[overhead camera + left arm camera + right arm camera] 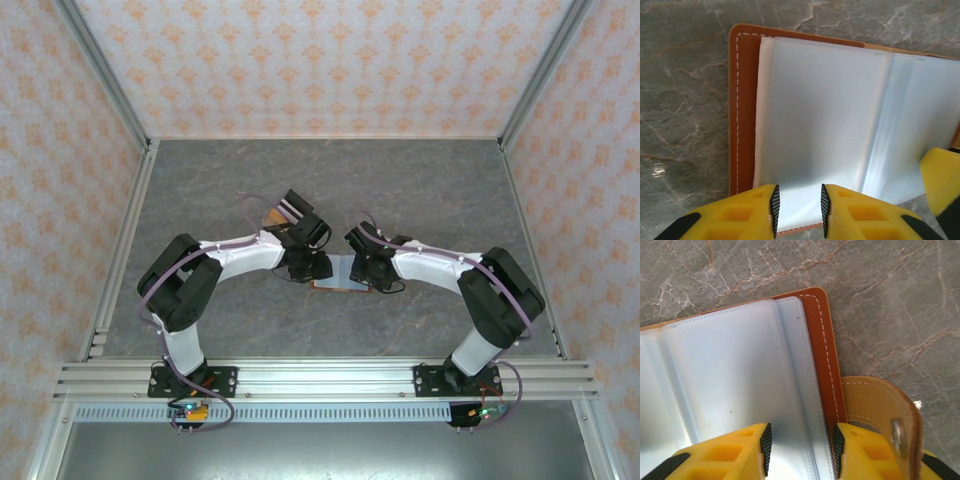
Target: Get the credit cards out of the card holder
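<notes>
Card holder: open flat on grey table, clear sleeves up, beneath both claws. Left claw: narrow gap, over sleeve edge. Right claw: moderate gap, straddling sleeve and leather border; snap strap beside.

No readable text, label, brand, number or sign can be made out anywhere, whether on the open leather card holder, its clear plastic sleeves or its snap strap.
</notes>
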